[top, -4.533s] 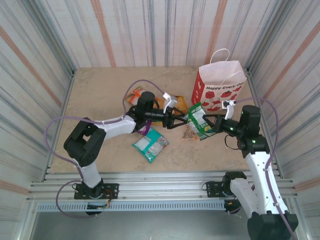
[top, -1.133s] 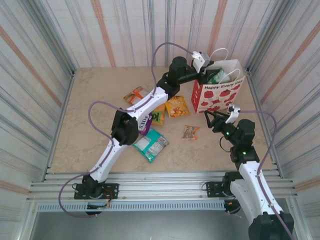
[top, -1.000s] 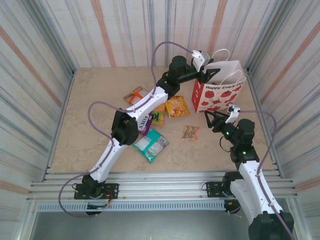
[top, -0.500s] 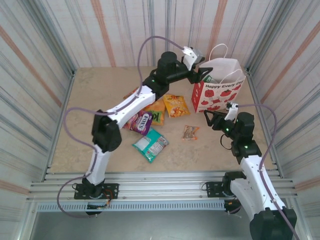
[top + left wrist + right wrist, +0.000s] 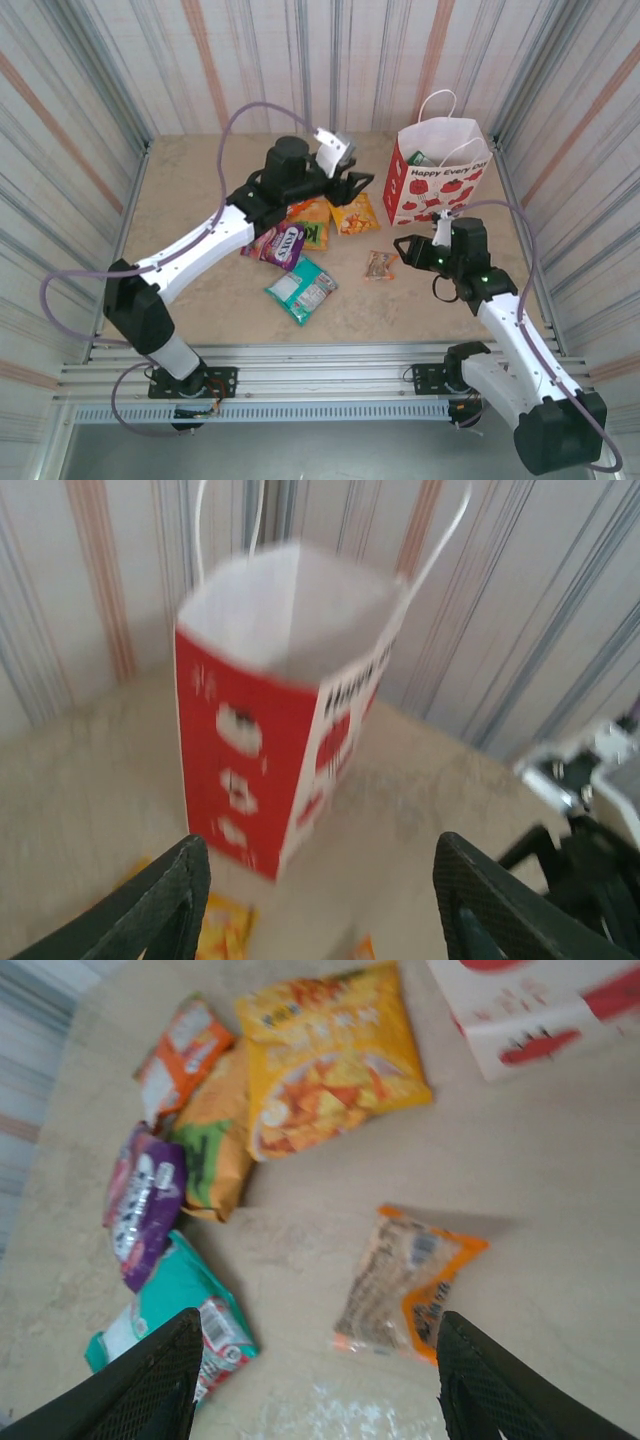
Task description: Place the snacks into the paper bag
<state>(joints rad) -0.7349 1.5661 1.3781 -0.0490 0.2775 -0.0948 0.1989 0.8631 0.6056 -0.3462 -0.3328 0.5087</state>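
Nearest the arm bases, a teal snack packet [image 5: 300,288] lies flat on the beige table [image 5: 200,180], well to the near left of the paper bag [image 5: 440,185]. The right gripper [image 5: 402,249] hovers in front of the bag, its fingers spread wide and empty. A small orange-and-brown packet [image 5: 405,1280] lies on the table just left of it. Further left of the bag are a purple packet [image 5: 283,246] and an orange-and-green packet [image 5: 215,1150] touching it. A yellow chip packet [image 5: 355,212] lies near the bag's foot, and an orange packet [image 5: 180,1052] lies behind the purple one. The left gripper [image 5: 358,186] hangs above the yellow chip packet, left of the bag, jaws wide with nothing between them. The bag stands upright at the far right, its mouth open, with a green packet [image 5: 421,158] showing inside.
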